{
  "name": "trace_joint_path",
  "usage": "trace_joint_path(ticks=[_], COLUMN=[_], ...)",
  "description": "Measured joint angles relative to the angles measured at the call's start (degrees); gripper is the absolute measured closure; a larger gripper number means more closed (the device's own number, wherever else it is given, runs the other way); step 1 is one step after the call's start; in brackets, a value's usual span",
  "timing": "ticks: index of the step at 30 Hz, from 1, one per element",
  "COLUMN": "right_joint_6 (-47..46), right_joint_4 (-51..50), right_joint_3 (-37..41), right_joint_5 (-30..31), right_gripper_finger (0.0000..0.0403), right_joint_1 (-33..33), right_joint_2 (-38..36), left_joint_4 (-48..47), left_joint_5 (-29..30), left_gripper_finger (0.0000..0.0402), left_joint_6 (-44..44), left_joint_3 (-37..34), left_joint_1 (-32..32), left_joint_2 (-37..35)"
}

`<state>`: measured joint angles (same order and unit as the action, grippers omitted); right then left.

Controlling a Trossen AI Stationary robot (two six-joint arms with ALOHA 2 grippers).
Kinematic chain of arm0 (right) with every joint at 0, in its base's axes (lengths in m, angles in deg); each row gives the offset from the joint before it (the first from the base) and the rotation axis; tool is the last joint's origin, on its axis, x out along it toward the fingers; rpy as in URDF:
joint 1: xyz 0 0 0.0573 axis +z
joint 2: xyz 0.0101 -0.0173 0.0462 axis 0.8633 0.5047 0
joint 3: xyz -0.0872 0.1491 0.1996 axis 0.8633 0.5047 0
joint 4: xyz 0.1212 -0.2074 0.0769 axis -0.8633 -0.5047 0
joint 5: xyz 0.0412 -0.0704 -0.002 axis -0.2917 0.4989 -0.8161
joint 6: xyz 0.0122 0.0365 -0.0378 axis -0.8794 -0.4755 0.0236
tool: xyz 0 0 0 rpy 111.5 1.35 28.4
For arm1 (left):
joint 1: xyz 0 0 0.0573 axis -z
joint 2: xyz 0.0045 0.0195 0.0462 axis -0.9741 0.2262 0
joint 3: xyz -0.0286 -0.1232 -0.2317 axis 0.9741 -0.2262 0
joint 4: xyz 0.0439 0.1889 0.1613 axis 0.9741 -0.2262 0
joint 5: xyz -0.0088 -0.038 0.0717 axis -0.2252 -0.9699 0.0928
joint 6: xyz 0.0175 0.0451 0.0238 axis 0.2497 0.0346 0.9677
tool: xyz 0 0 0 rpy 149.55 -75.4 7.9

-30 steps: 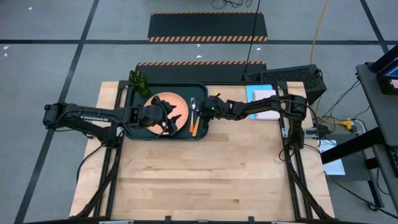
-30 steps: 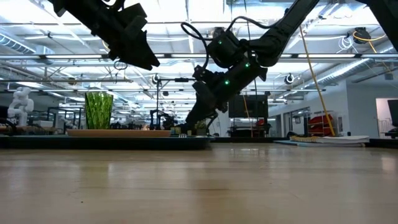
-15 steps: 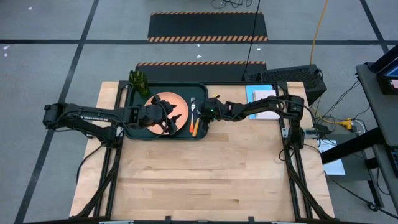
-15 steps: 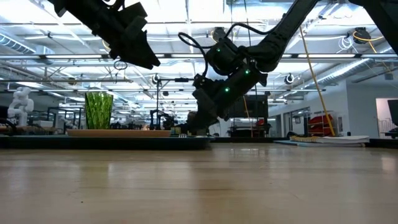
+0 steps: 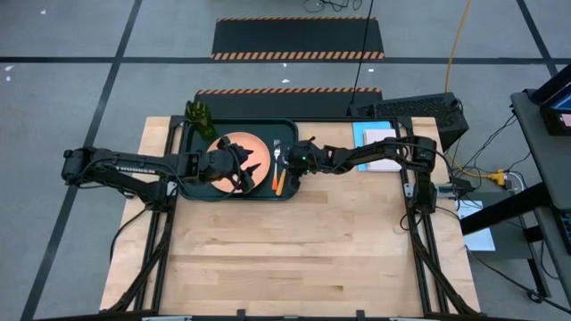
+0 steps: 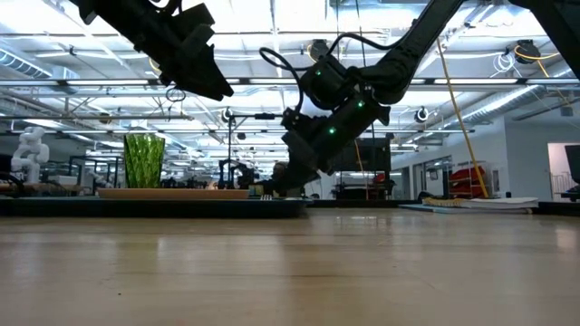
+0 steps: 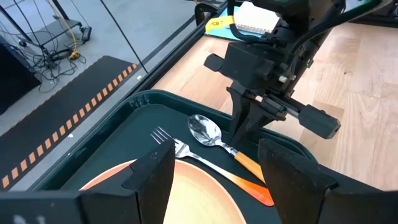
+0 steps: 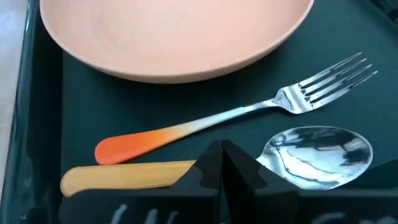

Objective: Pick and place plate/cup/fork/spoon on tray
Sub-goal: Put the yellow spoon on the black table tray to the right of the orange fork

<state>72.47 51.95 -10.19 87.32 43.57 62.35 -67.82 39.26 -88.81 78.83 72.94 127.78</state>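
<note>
The dark tray lies at the table's far left. On it lie the salmon-orange plate, the fork and the spoon, side by side right of the plate. The green cup stands at the tray's far left corner. My right gripper is low over the tray's right part, shut on the spoon. My left gripper hovers open and empty above the plate. My right gripper pinches the spoon's neck, between the orange handle and the silver bowl, between its two fingers. The fingers come slanting down from the table's right and lie across the spoon. The spoon lies flat on the tray floor next to the fork.
A light blue sheet with a pale notepad lies right of the tray. A black box stands at the far right edge. The near half of the wooden table is bare wood.
My right gripper has gone down and a little toward the table's left, onto the tray beside the fork, and has kept still for the last half second. My left gripper has stayed above the plate.
</note>
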Motion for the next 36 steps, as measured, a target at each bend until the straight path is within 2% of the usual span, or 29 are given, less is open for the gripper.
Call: trace_joint_path(ticks=[10,14,27,36], right_joint_6=[-1.3,-3.0,1.1,5.9], right_joint_4=[1.3,2.1,-0.1,-0.7], right_joint_3=[0.0,0.0,-0.1,-0.1], right_joint_5=[-3.1,-7.4,-4.2,-4.2], right_gripper_finger=[0.0403,0.0403,0.0403,0.0403], right_joint_1=[-0.3,-0.3,-1.4,-3.7], right_joint_2=[0.9,2.1,2.4,2.4], left_joint_4=[0.1,1.7,3.9,3.8], left_joint_5=[0.0,0.0,0.0,0.0], left_gripper_finger=[0.017,0.017,0.017,0.017], left_joint_6=[0.1,0.6,2.7,2.7], left_joint_3=[0.0,0.0,0.0,0.0], left_joint_1=[0.0,-0.1,-0.1,-0.1], left_joint_2=[0.0,0.0,0.0,0.0])
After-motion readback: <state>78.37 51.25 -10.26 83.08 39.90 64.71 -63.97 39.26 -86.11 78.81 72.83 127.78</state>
